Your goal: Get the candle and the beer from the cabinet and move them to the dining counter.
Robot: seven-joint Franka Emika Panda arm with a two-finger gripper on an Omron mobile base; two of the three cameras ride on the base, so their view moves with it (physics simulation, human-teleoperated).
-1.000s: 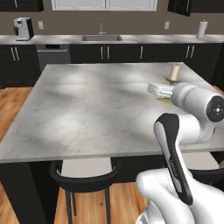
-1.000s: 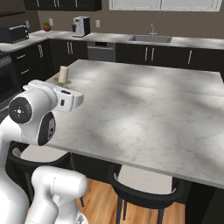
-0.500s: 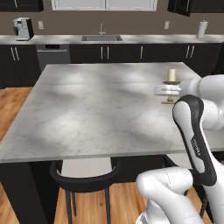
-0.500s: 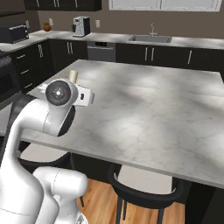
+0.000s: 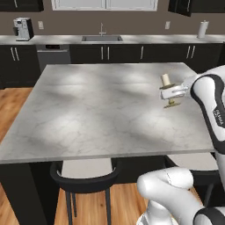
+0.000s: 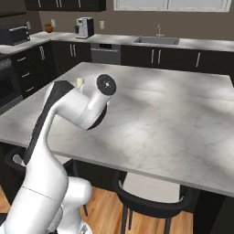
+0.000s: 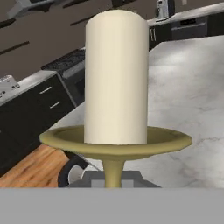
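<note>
Change: short cream-white candle on brass holder (image 5: 167,89) has just been lifted off the white-grey veined marble island top (image 5: 101,105) | jaws: two-finger gripper (image 5: 170,92) clamped on the holder's stem | task: candle delivery nearly done, set-down pending

Wooden floor (image 5: 17,105), dark cabinets (image 5: 132,52), black stool (image 5: 83,182), window (image 5: 104,4).

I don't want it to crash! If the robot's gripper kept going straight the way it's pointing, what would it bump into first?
Probably the dining counter. The gripper, shut on the cream-white candle on its brass holder, points slantwise down at the white-grey marble dining counter. Depth is hard to judge.
</note>
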